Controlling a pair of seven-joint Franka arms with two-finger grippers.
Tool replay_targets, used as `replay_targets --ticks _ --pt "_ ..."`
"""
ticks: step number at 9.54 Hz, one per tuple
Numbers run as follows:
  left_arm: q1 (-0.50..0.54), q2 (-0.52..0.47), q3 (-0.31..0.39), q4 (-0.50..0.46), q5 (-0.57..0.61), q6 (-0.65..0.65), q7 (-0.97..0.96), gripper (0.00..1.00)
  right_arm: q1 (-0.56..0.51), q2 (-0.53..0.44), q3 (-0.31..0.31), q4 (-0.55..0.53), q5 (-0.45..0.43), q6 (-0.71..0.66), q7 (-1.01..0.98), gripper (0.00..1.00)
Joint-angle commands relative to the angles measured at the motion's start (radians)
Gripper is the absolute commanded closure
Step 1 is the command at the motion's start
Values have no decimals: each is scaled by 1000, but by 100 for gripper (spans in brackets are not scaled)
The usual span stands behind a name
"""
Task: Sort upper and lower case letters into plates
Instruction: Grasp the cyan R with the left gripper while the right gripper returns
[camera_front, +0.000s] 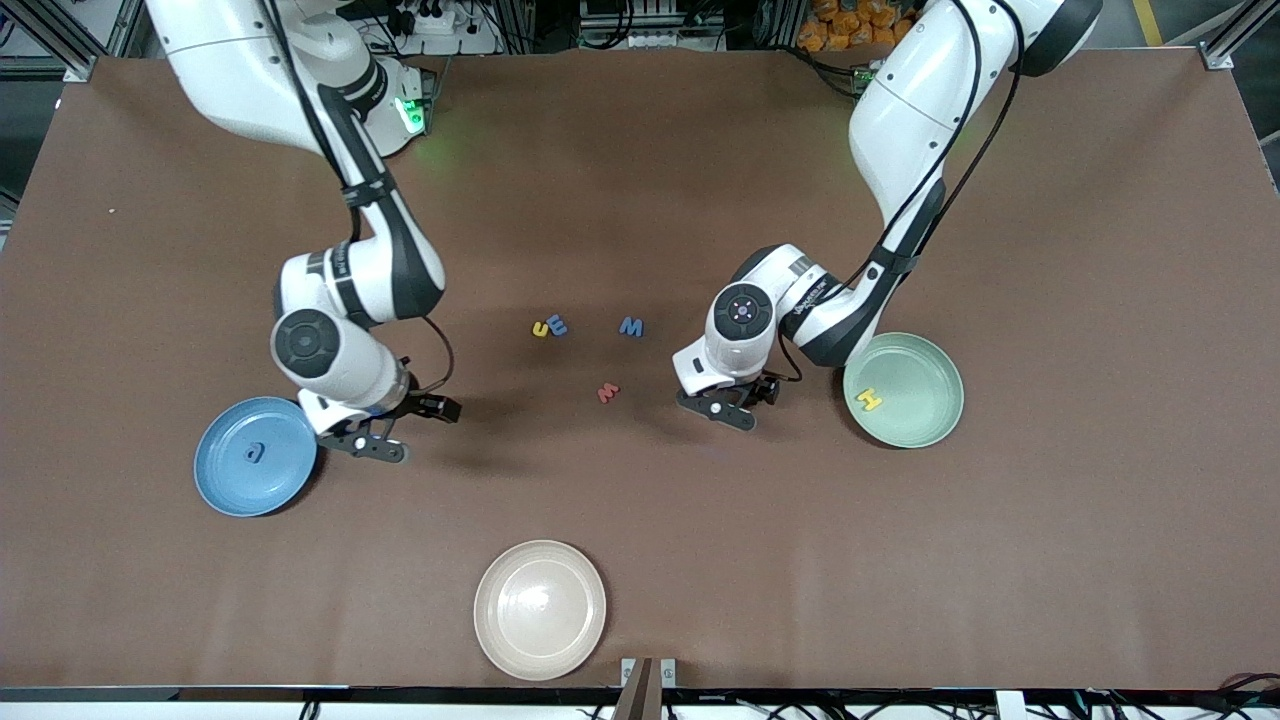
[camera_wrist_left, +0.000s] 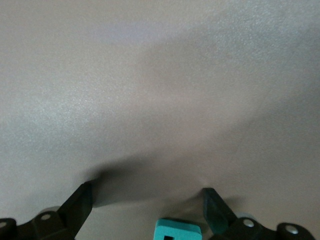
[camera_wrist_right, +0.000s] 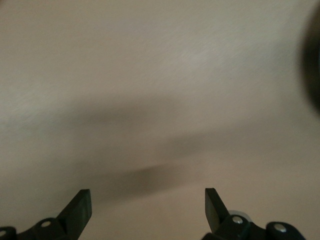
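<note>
Here, the left gripper (camera_front: 728, 405) hangs low over the brown table (camera_front: 640, 560), fingers spread wide, a small teal foam letter (camera_wrist_left: 179, 230) lying between them unheld. The pale mint green round plate (camera_front: 925, 425) beside it holds a yellow H (camera_front: 869, 400). The right gripper (camera_front: 375, 438), also spread wide and empty, hovers beside the sky blue round plate (camera_front: 225, 480) holding a blue a (camera_front: 255, 453). Red (camera_front: 608, 392), blue (camera_front: 631, 326) and blue-and-yellow letters (camera_front: 550, 326) lie between the grippers.

Both end effectors (camera_front: 728, 405) (camera_front: 372, 440) wide open
</note>
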Motion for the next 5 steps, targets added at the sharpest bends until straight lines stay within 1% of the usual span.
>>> replay_targets --ticks 1,2,3,4,5 --pt "-5 -15 -7 -24 9 -14 -52 2 23 -30 -7 -25 15 2 45 0" --pt "-6 -16 -7 -24 9 -17 -69 6 23 -38 -7 -43 15 9 47 0" --pt "-6 -18 -9 -23 9 -42 -69 9 31 -70 -7 -94 15 52 47 0" --pt "-5 -18 -16 -21 6 -49 -77 19 31 -108 -5 -137 15 66 66 0" --pt "-5 -23 -20 -23 -13 -51 -90 25 43 -137 -5 -152 15 54 156 0"
